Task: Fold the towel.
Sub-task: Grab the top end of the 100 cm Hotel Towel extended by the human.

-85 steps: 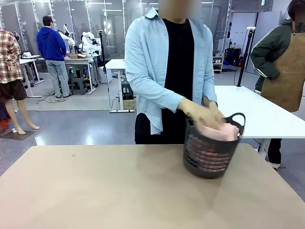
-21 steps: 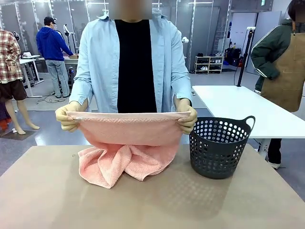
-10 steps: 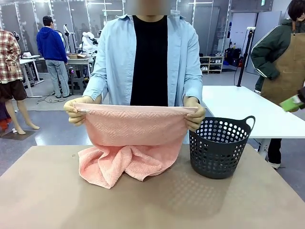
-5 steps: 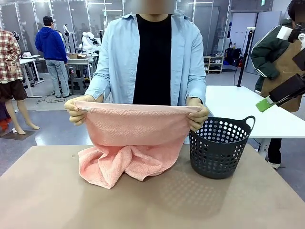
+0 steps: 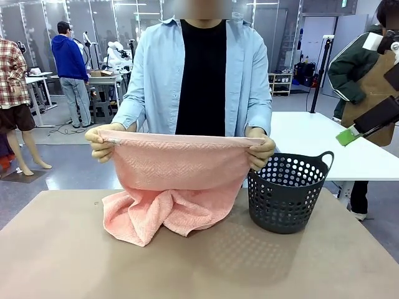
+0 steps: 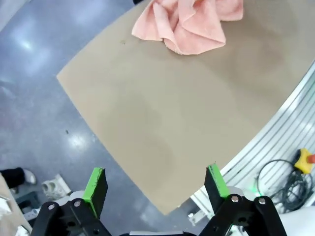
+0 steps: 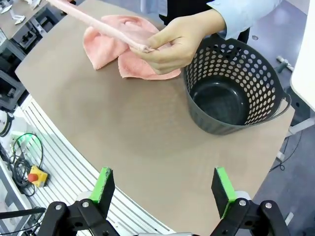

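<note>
Front view: a person (image 5: 199, 81) holds the towel (image 5: 177, 168) stretched by its top edge above the table (image 5: 199, 268). Its lower part lies bunched there, just beside the basket (image 5: 288, 199). The left gripper (image 6: 155, 179) and right gripper (image 7: 163, 181) have fingers spread wide, holding nothing.

Salmon-pink terry cloth towel (image 5: 174, 187) centre-left, far half of tan flat desk (image 5: 187, 268): lower part heaped on desk, upper hem stretched above heap between person's two hands (image 5: 101, 142). Person stands behind far edge. Dark grey perforated plastic basket (image 5: 290, 193) upright on desk, just right of towel.
</note>
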Tool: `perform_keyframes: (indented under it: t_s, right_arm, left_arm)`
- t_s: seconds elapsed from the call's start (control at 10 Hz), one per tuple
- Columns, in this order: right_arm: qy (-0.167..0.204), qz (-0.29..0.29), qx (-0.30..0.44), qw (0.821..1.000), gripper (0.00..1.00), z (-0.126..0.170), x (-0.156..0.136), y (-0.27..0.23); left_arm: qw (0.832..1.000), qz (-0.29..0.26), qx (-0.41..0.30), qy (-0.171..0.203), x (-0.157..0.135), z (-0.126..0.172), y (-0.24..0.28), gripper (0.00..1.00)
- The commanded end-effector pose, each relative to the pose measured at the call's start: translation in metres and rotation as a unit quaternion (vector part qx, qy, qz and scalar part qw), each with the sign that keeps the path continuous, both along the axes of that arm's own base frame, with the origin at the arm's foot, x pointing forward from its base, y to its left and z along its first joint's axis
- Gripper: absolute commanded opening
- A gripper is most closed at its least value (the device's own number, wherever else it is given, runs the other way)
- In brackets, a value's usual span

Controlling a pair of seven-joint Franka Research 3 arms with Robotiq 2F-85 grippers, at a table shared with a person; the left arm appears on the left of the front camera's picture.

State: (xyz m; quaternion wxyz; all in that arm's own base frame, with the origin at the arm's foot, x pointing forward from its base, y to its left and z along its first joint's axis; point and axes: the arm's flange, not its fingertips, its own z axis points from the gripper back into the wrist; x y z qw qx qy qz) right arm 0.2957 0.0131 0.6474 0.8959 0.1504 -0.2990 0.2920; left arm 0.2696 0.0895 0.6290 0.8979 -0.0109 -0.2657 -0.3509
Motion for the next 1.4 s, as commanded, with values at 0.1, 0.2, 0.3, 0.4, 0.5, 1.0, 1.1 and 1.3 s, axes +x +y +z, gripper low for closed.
perform_keyframes:
  t_s: [0.1,0.2,0.3,0.4,0.5,1.0,1.1,1.3]
  right_arm:
    - [0.005,0.089,-0.081,0.993,1.00,0.035,0.027,0.040]
    - [-0.001,0.124,-0.109,0.986,1.00,0.050,0.033,0.058]
    - [-0.005,0.169,-0.146,0.975,1.00,0.063,0.039,0.079]
    - [-0.008,0.206,-0.183,0.961,1.00,0.074,0.049,0.101]
    - [-0.014,0.242,-0.224,0.944,1.00,0.081,0.062,0.126]
    - [-0.008,0.319,-0.278,0.906,1.00,0.068,0.099,0.182]
    - [-0.003,0.326,-0.278,0.904,1.00,0.059,0.104,0.186]
    - [0.006,0.326,-0.277,0.904,1.00,0.048,0.108,0.191]
  left_arm:
    - [0.979,-0.127,0.143,-0.069,0.029,0.072,-0.049,1.00]
    - [0.970,-0.157,0.167,-0.076,0.041,0.093,-0.070,1.00]
    - [0.957,-0.200,0.195,-0.084,0.055,0.109,-0.097,1.00]
    - [0.945,-0.235,0.206,-0.097,0.070,0.121,-0.124,1.00]
    - [0.935,-0.269,0.205,-0.108,0.085,0.129,-0.157,1.00]
    - [0.930,-0.328,0.162,-0.027,0.143,0.126,-0.230,1.00]
    - [0.928,-0.343,0.145,-0.006,0.153,0.114,-0.235,1.00]
    - [0.925,-0.352,0.142,0.003,0.161,0.104,-0.242,1.00]
